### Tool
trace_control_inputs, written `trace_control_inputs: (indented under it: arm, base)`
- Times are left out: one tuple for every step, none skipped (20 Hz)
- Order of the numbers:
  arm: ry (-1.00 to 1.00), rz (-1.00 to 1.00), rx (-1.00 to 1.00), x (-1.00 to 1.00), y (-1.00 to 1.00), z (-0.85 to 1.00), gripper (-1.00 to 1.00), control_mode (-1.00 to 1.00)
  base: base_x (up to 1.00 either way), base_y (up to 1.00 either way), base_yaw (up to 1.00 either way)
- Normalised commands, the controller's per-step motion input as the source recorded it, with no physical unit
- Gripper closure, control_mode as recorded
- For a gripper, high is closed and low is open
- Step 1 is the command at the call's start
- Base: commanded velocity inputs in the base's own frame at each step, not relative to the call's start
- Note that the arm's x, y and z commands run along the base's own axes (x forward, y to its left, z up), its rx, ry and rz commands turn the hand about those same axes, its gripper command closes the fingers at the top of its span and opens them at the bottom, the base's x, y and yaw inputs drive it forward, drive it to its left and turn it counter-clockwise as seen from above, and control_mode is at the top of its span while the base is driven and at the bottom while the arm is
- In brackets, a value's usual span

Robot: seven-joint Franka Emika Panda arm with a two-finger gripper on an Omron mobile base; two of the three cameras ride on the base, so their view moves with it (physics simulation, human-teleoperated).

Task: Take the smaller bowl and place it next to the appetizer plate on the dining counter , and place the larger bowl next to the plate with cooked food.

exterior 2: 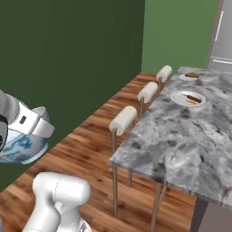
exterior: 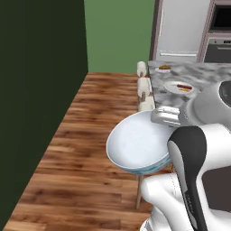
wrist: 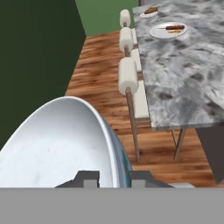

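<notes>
My gripper (wrist: 114,180) is shut on the rim of the larger bowl (exterior: 137,149), white inside with a blue-teal pattern outside (exterior 2: 20,147). The bowl hangs tilted over the wood floor, well short of the dining counter (exterior 2: 181,136). In the hand view the rim (wrist: 113,144) runs between the two fingertips. Far along the counter lies the plate with cooked food (wrist: 168,29), a brown stick on it, also seen from the left base (exterior: 179,87). Beyond it sits the appetizer plate (wrist: 149,11) with a brown wedge. The smaller bowl is out of view.
Three stools with pale cushions (wrist: 128,75) line the counter's near long side (exterior 2: 123,118). A dark green wall (exterior: 40,90) bounds the wood floor on the left. A steel fridge (exterior: 180,27) and an oven (exterior: 219,45) stand behind the counter.
</notes>
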Motion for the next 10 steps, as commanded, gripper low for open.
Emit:
trace_control_inputs:
  arm:
    - [0.00, 0.00, 0.00, 0.00, 0.00, 0.00, 1.00, 1.00]
    - [0.00, 0.00, 0.00, 0.00, 0.00, 0.00, 1.00, 1.00]
    - [0.00, 0.00, 0.00, 0.00, 0.00, 0.00, 1.00, 1.00]
    - [0.00, 0.00, 0.00, 0.00, 0.00, 0.00, 1.00, 1.00]
    - [0.00, 0.00, 0.00, 0.00, 0.00, 0.00, 1.00, 1.00]
    - [0.00, 0.00, 0.00, 0.00, 0.00, 0.00, 1.00, 1.00]
    - [0.00, 0.00, 0.00, 0.00, 0.00, 0.00, 1.00, 1.00]
    - [0.00, 0.00, 0.00, 0.00, 0.00, 0.00, 1.00, 1.00]
    - [0.00, 0.00, 0.00, 0.00, 0.00, 0.00, 1.00, 1.00]
    - [0.00, 0.00, 0.00, 0.00, 0.00, 0.00, 1.00, 1.00]
  base:
    - [0.00, 0.39, -0.28]
    - [0.00, 0.37, -0.29]
    - [0.00, 0.34, -0.30]
    - [0.00, 0.35, -0.32]
    - [0.00, 0.39, -0.35]
    - [0.00, 0.41, -0.37]
    - [0.00, 0.44, -0.40]
    - [0.00, 0.47, -0.43]
    - [0.04, 0.55, -0.46]
    - [0.14, 0.67, -0.50]
